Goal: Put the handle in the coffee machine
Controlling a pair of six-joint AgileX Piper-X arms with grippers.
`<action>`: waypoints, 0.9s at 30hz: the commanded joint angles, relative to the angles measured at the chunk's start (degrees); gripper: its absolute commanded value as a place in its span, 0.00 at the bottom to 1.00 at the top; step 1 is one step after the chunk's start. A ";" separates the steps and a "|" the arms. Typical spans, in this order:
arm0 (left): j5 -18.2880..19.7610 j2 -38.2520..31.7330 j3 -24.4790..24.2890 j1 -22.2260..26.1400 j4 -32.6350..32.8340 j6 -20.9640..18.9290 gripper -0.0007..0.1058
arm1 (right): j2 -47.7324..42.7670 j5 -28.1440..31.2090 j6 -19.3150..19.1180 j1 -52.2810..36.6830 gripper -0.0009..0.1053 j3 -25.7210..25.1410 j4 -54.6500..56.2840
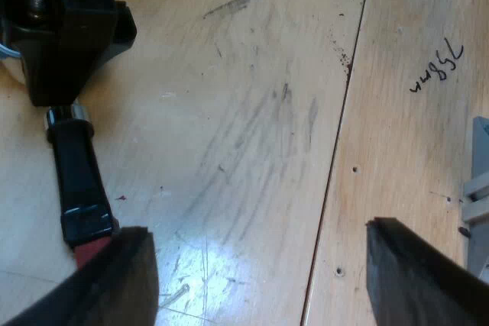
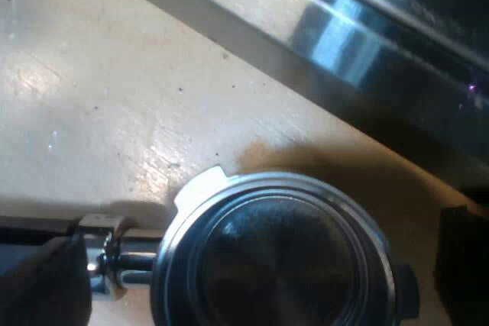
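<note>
1. Your left gripper (image 1: 256,234) hangs spread wide, the holder's dark handle (image 1: 80,181) just beside one finger.
2. Your right gripper (image 2: 263,238) straddles the holder (image 2: 279,265), fingers apart, apparently unclamped.
3. Beyond, the espresso machine (image 2: 367,43): the holder lies on the table (image 2: 99,97); grasping and locking remain.

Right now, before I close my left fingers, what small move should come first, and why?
Probably shift the left gripper sideways toward the handle. Its fingers are open over the wooden table, and the handle's red end lies beside one finger, not between them, so closing now would likely catch nothing.
</note>
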 commanded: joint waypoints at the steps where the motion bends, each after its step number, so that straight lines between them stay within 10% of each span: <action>1: -0.12 -0.04 0.02 0.01 -0.24 -0.58 0.58 | -0.10 -0.37 -1.09 0.06 0.85 -0.44 -0.24; 6: -0.12 -0.04 0.02 0.01 -0.24 -0.58 0.58 | -0.10 -0.37 -1.09 0.06 0.68 -0.44 -0.09; 27: -0.12 -0.04 0.02 0.01 -0.24 -0.58 0.58 | 0.84 -0.50 -1.09 0.06 0.68 -0.28 0.83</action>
